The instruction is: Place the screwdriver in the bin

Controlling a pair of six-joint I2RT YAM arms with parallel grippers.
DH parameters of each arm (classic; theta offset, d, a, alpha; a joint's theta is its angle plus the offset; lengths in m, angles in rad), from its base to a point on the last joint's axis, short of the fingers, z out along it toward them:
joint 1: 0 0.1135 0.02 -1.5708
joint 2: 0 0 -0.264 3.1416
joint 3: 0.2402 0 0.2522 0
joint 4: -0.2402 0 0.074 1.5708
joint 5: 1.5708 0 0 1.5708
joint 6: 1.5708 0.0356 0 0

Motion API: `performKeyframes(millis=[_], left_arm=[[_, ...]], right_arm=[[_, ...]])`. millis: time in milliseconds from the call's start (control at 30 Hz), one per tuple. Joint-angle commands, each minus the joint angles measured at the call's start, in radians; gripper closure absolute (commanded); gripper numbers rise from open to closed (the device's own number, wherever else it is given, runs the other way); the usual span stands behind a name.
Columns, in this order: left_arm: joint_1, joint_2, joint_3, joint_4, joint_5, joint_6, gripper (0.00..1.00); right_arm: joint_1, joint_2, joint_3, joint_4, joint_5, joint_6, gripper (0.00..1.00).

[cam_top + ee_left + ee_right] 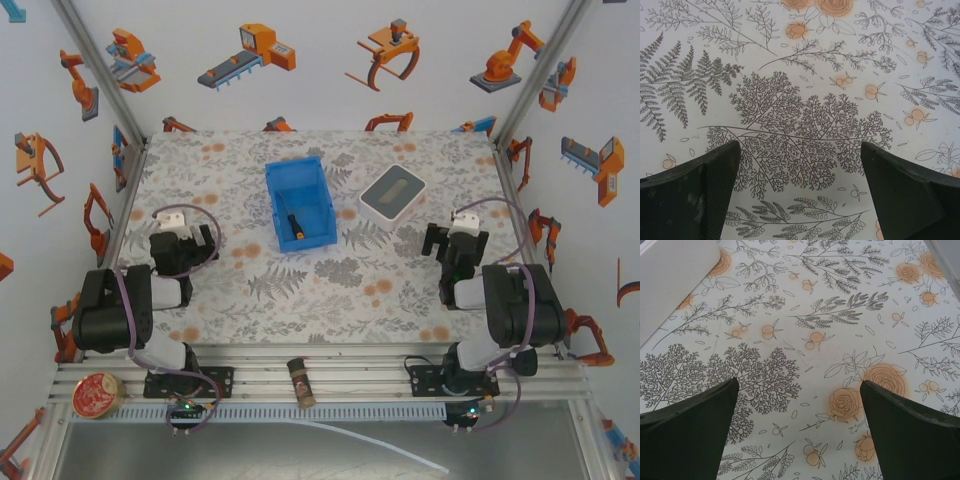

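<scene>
**Screwdriver lies in the bin, both grippers empty with fingers apart**

In the top view the screwdriver [292, 224] lies on the floor of the bin [303, 190], close to its near left corner. Its black handle points away from the arms and its orange end points toward them. The bin is blue and open-topped, and it sits on the floral table [300, 290] a little left of centre in the far half. Just to its right, apart from it, is a flat white device with a grey top [392, 192], turned at an angle.

The left gripper [185, 248] hangs over the left side of the table, well apart from the bin. In its wrist view the left gripper [800, 145] has its 2 dark fingers [695, 195] spread wide, with nothing but fern-printed cloth between them.

The right gripper [455, 248] is over the right side, near the white device but not touching it. Its wrist view shows the right gripper [800, 382] with its fingers [910, 435] equally far apart over cloth printed with orange roses, holding nothing.

On the metal rail at the near edge, a brown cylindrical stick [299, 381] lies between the 2 arm bases, and a round red tin [97, 394] sits at the far left.
</scene>
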Motion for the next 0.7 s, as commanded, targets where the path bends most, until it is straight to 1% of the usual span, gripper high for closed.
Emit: performKeyframes(millis=[0,33,100,667], left_arm=[[-0.010,-0.001,0.075,-0.054,0.010,0.005,0.03],[-0.026,-0.006,0.091,-0.091,-0.011,0.020,0.03],[-0.046,0.003,0.093,-0.077,-0.043,0.032,0.03],[-0.047,-0.001,0.095,-0.088,-0.046,0.035,0.03]], right_arm=[[-0.007,-0.004,0.056,-0.048,0.035,0.013,0.01],[-0.006,-0.004,0.055,-0.047,0.036,0.013,0.01],[-0.006,-0.003,0.056,-0.048,0.035,0.013,0.01],[-0.007,-0.004,0.057,-0.051,0.031,0.013,0.01]])
